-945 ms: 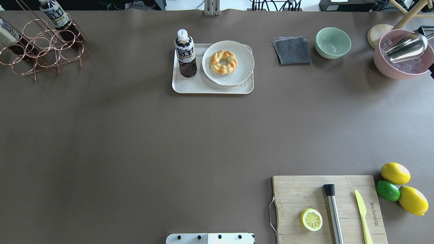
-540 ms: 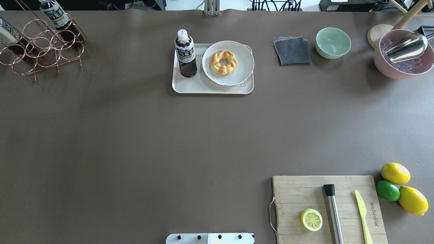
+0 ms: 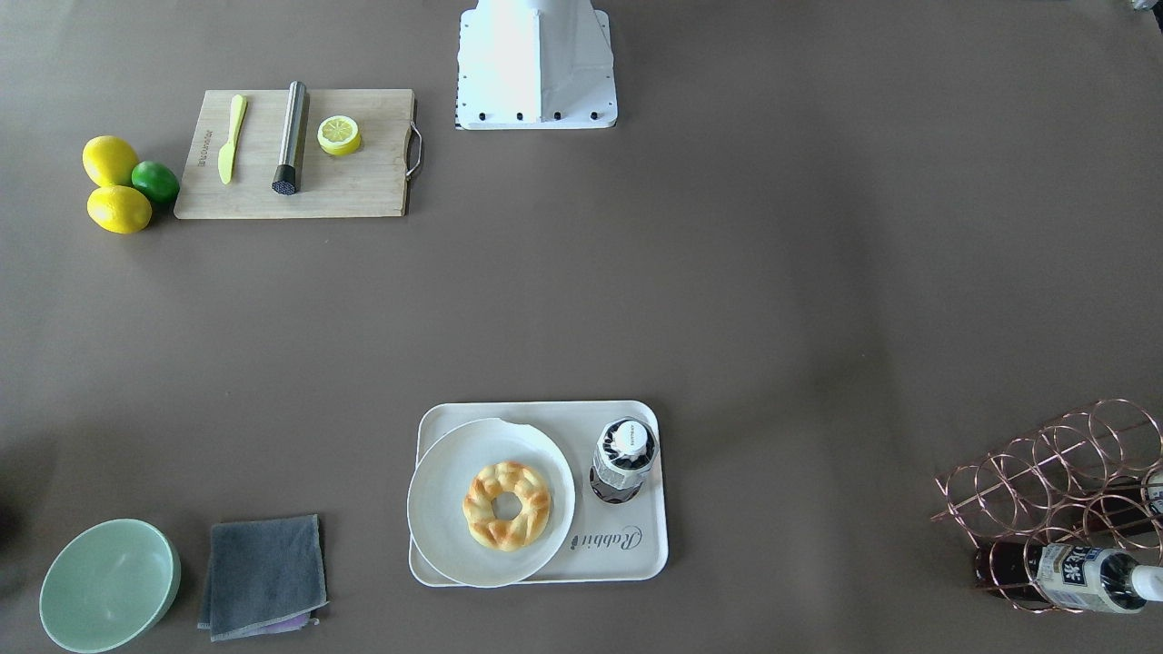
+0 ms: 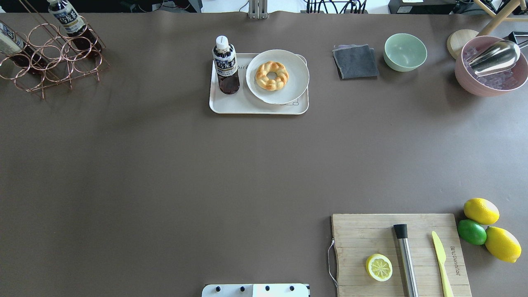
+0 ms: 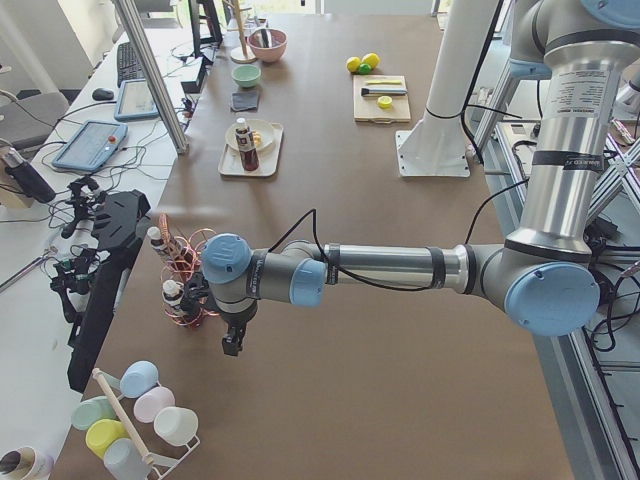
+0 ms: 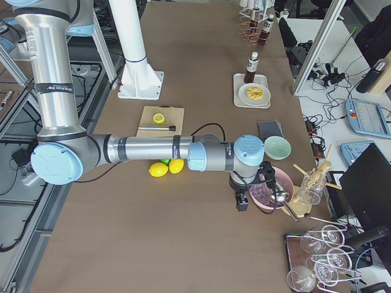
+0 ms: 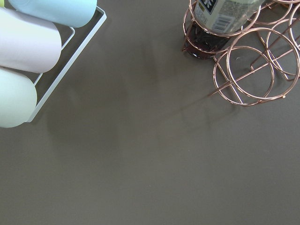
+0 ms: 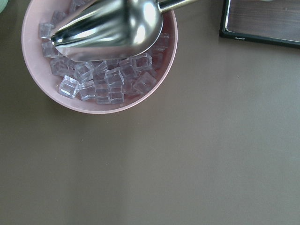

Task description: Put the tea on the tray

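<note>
Your small clear plastic bottle of dark reddish-brown tea (image 4: pixel 226 68) stands upright on the cream-white rectangular tray (image 4: pixel 247 108), just beside the round white plate (image 4: pixel 295 82). The left gripper (image 5: pixel 232 345) hangs near the copper wire rack (image 4: pixel 53 62), the right gripper (image 6: pixel 241 201) apparently just beside the pink bowl of ice cubes (image 4: pixel 474 86). Whether either is spread or closed, I cannot tell from these side views.

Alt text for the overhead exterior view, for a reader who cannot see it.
A tea bottle stands upright on the cream tray, left of a white plate holding a braided pastry ring. No arm shows; a cutting board with a lemon half sits at lower right.
</note>
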Available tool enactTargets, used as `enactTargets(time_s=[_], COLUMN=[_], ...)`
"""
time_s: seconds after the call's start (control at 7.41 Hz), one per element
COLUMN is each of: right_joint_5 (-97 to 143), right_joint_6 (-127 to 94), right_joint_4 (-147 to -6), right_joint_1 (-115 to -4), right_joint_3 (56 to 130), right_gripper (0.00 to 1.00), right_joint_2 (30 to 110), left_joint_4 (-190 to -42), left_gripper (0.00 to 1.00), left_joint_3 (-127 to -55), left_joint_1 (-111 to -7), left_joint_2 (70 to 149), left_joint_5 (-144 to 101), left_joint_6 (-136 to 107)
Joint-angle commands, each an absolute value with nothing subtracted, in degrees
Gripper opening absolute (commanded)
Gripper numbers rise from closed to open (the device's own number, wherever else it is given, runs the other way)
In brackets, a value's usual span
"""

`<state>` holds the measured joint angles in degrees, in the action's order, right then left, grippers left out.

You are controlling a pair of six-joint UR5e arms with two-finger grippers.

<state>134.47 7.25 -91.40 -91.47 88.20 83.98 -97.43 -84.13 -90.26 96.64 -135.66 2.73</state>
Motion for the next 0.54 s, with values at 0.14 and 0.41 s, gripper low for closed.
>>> enactTargets(time_s=[0.14,0.41], right_joint_5=[134.8,134.7], right_joint_6=[6.9,6.8], right_joint_4=[-97.3,-97.3], right_joint_1=[-92.2,-92.3], right_joint_3=[92.7,92.9], right_gripper=[1.00,1.00], right_joint_2=[83.4,83.5], left_joint_4=[-97.4,-97.4], left_gripper=[0.98,0.98], left_joint_3=[-84.2,-83.9], left_joint_1=[-90.3,-90.3], left_joint_2=[96.5,96.4], left_joint_5=[-135.7,-135.6], left_joint_6=[2.7,2.7])
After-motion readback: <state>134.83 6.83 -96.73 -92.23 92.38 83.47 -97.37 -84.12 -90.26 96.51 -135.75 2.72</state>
